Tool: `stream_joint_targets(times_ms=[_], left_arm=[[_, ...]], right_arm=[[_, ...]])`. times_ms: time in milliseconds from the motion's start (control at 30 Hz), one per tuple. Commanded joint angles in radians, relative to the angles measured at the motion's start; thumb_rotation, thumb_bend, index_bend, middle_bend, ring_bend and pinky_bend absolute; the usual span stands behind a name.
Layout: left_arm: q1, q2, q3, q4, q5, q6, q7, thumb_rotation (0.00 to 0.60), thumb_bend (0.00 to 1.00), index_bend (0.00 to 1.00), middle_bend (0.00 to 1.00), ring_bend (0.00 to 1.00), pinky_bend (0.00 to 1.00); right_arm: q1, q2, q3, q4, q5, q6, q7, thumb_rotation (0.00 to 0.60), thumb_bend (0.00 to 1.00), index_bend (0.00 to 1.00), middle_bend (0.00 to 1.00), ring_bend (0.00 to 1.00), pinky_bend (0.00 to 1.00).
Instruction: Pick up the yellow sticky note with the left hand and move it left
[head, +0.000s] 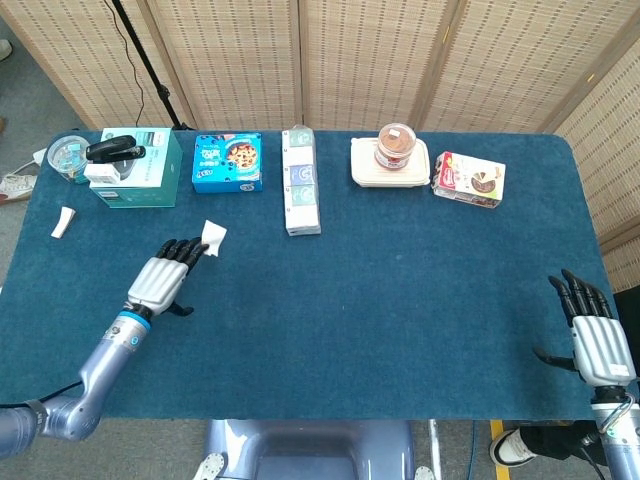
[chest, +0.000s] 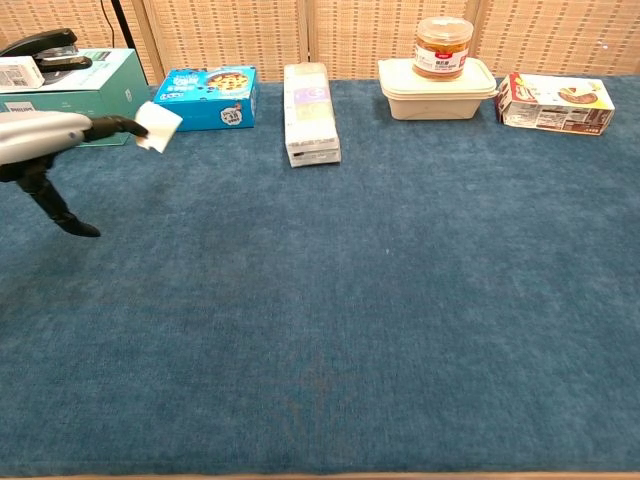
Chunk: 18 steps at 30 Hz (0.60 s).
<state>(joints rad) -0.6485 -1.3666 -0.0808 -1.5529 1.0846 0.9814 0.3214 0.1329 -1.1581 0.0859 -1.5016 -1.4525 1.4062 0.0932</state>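
The sticky note (head: 213, 237) looks pale, almost white, and sits at the fingertips of my left hand (head: 165, 275), carried above the blue table on its left side. In the chest view the note (chest: 157, 127) sticks out from the stretched fingers of the left hand (chest: 45, 142), while the thumb hangs down apart from it. How exactly the fingers hold it is hard to tell. My right hand (head: 590, 335) hovers at the table's near right corner with its fingers spread and nothing in it; the chest view does not show it.
Along the far edge stand a teal box (head: 140, 170) with a stapler on top, a blue cookie box (head: 228, 162), a long white box (head: 301, 180), a lidded container (head: 390, 165) with a jar on it, and a red-white box (head: 469, 180). A small white scrap (head: 64, 221) lies far left.
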Motion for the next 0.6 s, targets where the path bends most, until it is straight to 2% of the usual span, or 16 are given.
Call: stream_joint_targets(times_ms=[33, 300, 600], left_arm=[[0.076, 0.058, 0.032, -0.077, 0.047, 0.125, 0.031, 0.600, 0.07, 0.02, 0.00, 0.00, 0.00], [0.226, 0.144, 0.079, -0.138, 0.129, 0.307, -0.064, 0.600, 0.07, 0.00, 0.00, 0.00, 0.00], [0.341, 0.184, 0.099, -0.079, 0.213, 0.411, -0.228, 0.600, 0.08, 0.00, 0.00, 0.00, 0.00]], right_arm=[[-0.003, 0.004, 0.000, -0.006, -0.006, 0.008, 0.001, 0.600, 0.00, 0.00, 0.00, 0.00, 0.05], [-0.009, 0.014, 0.000, -0.024, -0.017, 0.028, -0.004, 0.600, 0.00, 0.00, 0.00, 0.00, 0.05], [-0.015, 0.019, -0.001, -0.038, -0.026, 0.044, -0.023, 0.600, 0.00, 0.00, 0.00, 0.00, 0.05]])
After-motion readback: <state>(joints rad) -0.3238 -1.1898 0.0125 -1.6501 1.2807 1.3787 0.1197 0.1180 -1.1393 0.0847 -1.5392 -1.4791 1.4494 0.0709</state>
